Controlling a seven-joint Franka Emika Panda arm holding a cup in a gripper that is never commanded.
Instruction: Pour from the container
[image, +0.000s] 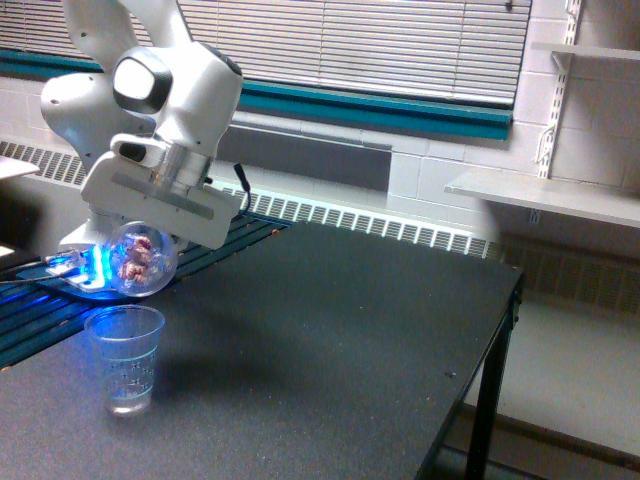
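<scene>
The container (140, 260), a small clear tumbler with pinkish-brown bits inside, hangs tipped on its side under the white arm, its round rim facing the camera. My gripper (150, 232) is shut on the container; its fingertips are hidden behind the white hand. A taller tapered clear cup (125, 357) with faint lines stands upright on the dark table (330, 340), just below the container and slightly to the exterior view's left. The container is above the cup's rim and apart from it.
The arm's white base (95, 255) with blue lights sits at the exterior view's left behind the cup. A radiator grille (380, 225) runs along the back wall. The table's edge (500, 330) drops off at the right; shelves (545, 195) hang beyond.
</scene>
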